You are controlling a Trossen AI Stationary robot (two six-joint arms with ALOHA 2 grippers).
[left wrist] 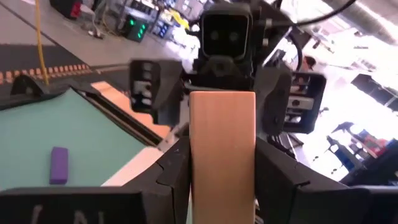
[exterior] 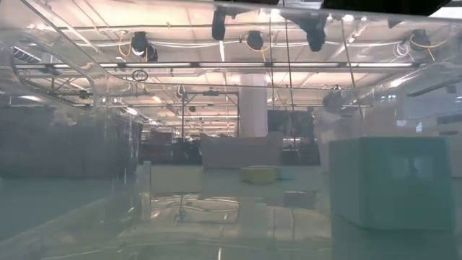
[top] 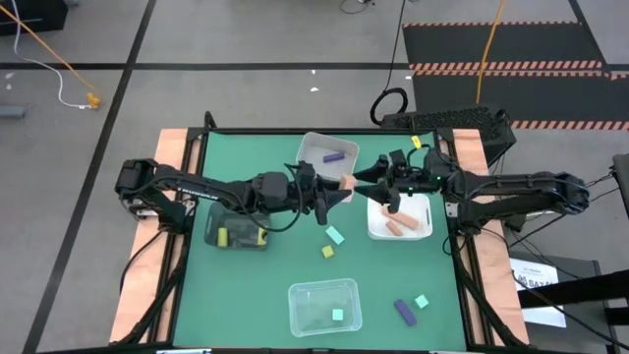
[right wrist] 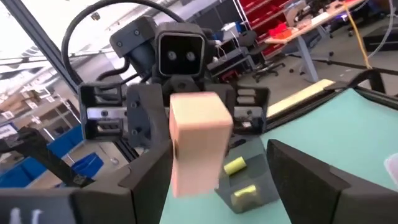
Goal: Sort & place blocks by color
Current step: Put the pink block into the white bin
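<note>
A salmon-pink block [top: 346, 183] hangs in the air above the table's middle, between my two grippers, which face each other. My left gripper [top: 336, 191] comes from the table's left and is shut on it. My right gripper [top: 367, 182] comes from the right and is open. In the right wrist view its fingers [right wrist: 146, 180] stand on either side of the block's free end [right wrist: 198, 134] without plainly touching it. Loose on the green mat lie mint blocks [top: 335, 235], a yellow one [top: 327, 252] and a purple one [top: 404, 312]. My left gripper pinches the salmon-pink block at its near end [left wrist: 221, 186] between its two fingers. The fingers lie level and point toward the table's right, along the block. The block sticks out forward past the fingertips, lifted clear of the table.
Four trays stand on the mat: a white one [top: 314, 144] at the far side with a purple block, a white one [top: 425, 208] at the right with salmon blocks, a dark one [top: 246, 239] at the left with yellow blocks, and a clear one [top: 300, 295] near the front with a mint block.
</note>
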